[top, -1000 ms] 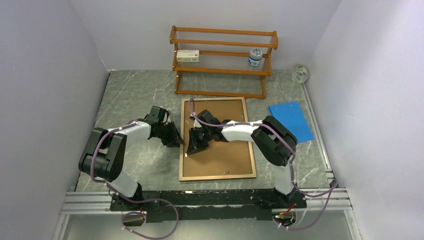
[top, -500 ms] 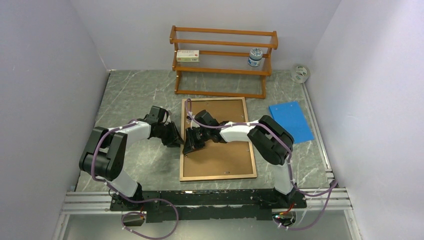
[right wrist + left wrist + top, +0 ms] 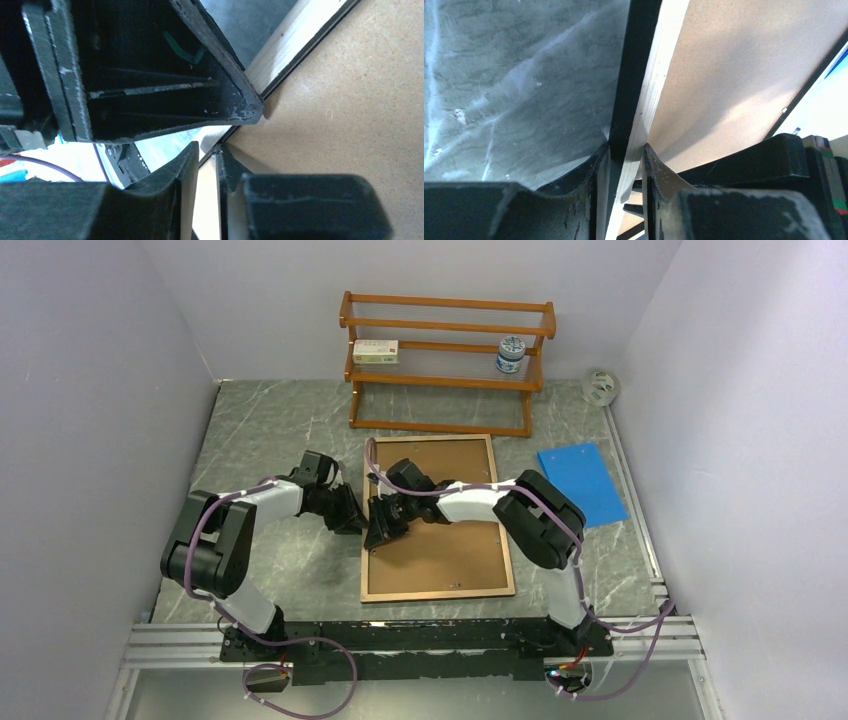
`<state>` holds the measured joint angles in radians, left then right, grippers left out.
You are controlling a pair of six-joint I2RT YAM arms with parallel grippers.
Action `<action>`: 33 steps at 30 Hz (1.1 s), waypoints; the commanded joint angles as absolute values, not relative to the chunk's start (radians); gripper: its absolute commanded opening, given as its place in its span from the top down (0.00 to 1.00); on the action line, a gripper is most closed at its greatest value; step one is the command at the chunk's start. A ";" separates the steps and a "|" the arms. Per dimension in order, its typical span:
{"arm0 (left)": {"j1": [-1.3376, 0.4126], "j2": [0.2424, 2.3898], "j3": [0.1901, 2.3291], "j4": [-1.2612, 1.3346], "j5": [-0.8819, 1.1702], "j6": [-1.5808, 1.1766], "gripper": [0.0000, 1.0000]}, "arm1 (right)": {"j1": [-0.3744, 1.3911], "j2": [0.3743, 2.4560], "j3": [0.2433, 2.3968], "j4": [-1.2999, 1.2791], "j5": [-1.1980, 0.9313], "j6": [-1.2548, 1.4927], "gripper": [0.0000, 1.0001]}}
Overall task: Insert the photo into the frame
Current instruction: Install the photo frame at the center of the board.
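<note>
Frame (image 3: pixel 437 593) face down mid-worktop (image 3: pixel 270 430), brown back up, likely so you can load from behind. Photo not in view. Your left jaws pinched tight on frame's 9 o'clock rail, probably to steady or lift that edge. Right jaws just beside them, nearly closed, pale rail strip between. Gripped or not, cannot tell.

The grey marbled table (image 3: pixel 270 430) carries a frame (image 3: pixel 440 560) lying back-up, its left edge at the left claw (image 3: pixel 357 527) and right claw (image 3: pixel 373 540). Beyond both claws stands a wooden rack (image 3: pixel 445 380). Well to the right of the claws lie a blue sheet (image 3: pixel 582 482) and a tape roll (image 3: pixel 601 387).
</note>
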<state>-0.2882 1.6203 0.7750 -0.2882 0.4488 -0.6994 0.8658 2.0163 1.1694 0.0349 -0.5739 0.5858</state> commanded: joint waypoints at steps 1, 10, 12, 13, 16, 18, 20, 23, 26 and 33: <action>-0.304 1.673 0.756 -0.303 0.409 -0.708 0.83 | 0.877 1.983 1.228 -0.047 -0.468 0.530 0.73; -0.291 1.628 0.800 -0.329 0.390 -0.701 0.75 | 0.848 1.748 1.080 0.040 -0.273 0.502 0.69; -0.286 1.623 0.813 -0.335 0.391 -0.699 0.74 | 0.812 1.720 1.050 0.073 -0.268 0.525 0.69; -0.283 1.622 0.821 -0.336 0.393 -0.697 0.72 | 0.796 1.711 1.043 0.083 -0.258 0.536 0.70; -0.273 1.630 0.841 -0.337 0.401 -0.683 0.67 | 0.757 1.726 1.072 0.067 -0.213 0.569 0.66; -0.265 1.643 0.857 -0.342 0.408 -0.670 0.63 | 0.734 1.785 1.152 0.011 -0.199 0.593 0.62; -0.256 1.650 0.873 -0.348 0.409 -0.659 0.59 | 0.718 1.840 1.213 -0.041 -0.205 0.613 0.59; -0.240 1.653 0.885 -0.348 0.405 -0.649 0.54 | 0.707 1.897 1.261 -0.033 -0.217 0.638 0.58; -0.221 1.669 0.904 -0.349 0.415 -0.641 0.51 | 0.694 1.954 1.322 -0.026 -0.240 0.653 0.58; -0.207 1.738 0.945 -0.318 0.480 -0.639 0.52 | 0.656 2.094 1.457 -0.009 -0.316 0.675 0.60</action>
